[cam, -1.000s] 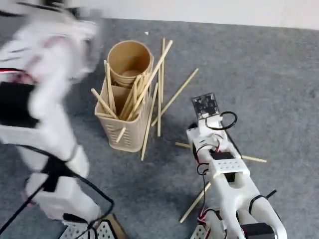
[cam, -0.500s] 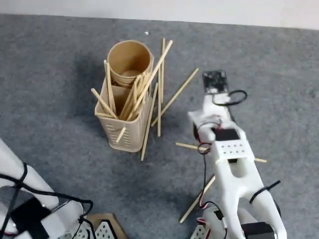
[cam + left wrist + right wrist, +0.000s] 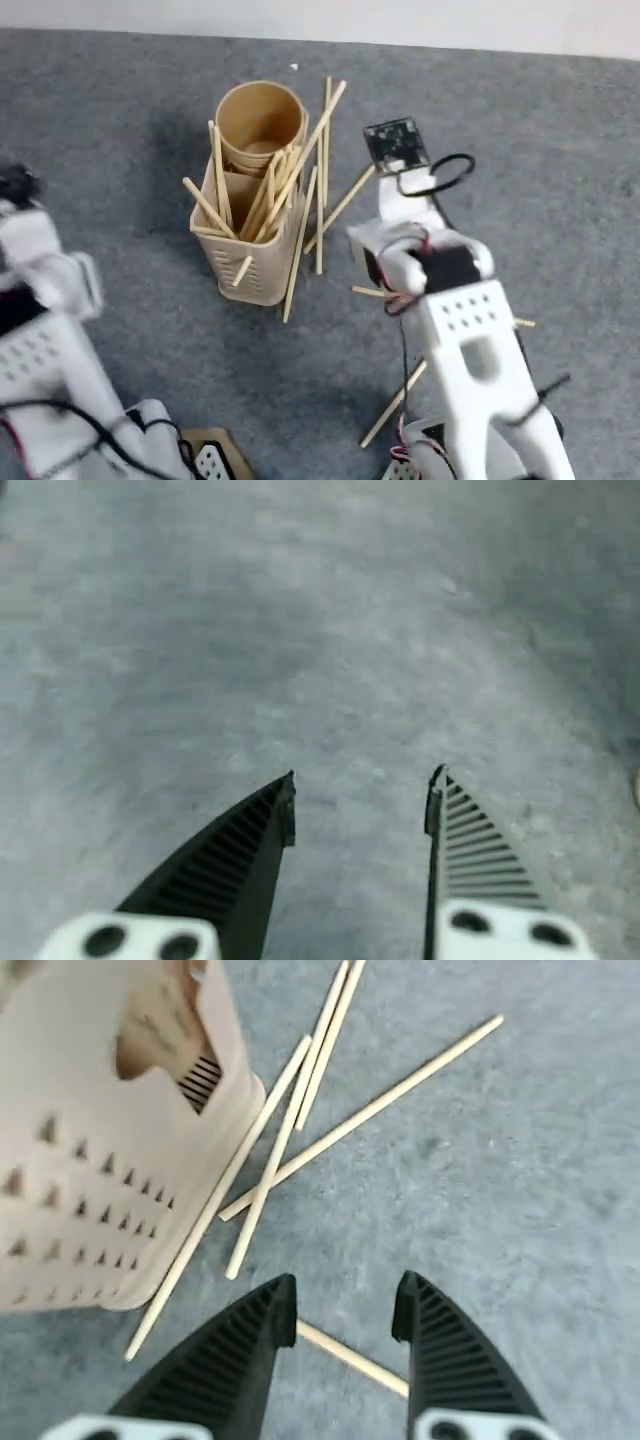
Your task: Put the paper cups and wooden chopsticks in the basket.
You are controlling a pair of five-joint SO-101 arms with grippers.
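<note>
A beige slotted basket [image 3: 255, 270] stands on the grey carpet with a brown paper cup [image 3: 262, 118] at its far end and several wooden chopsticks [image 3: 270, 185] sticking out. More chopsticks [image 3: 300, 245] lean on its side or lie beside it. My right gripper [image 3: 345, 1295] hangs open just right of the basket [image 3: 90, 1180], over one flat chopstick [image 3: 350, 1357] that crosses between its fingers. Other loose chopsticks [image 3: 370, 1110] lie beyond. My left gripper [image 3: 363, 780] is open over bare carpet, with nothing between its fingers.
The right arm [image 3: 450, 300] covers part of a chopstick [image 3: 522, 322] lying across the carpet; another chopstick [image 3: 395, 402] lies near the front. The left arm [image 3: 45, 330] stands at the front left, well away from the basket.
The right arm has swung left and forward, toward the basket's right side. The left arm pulled back from beside the basket to the front left.
</note>
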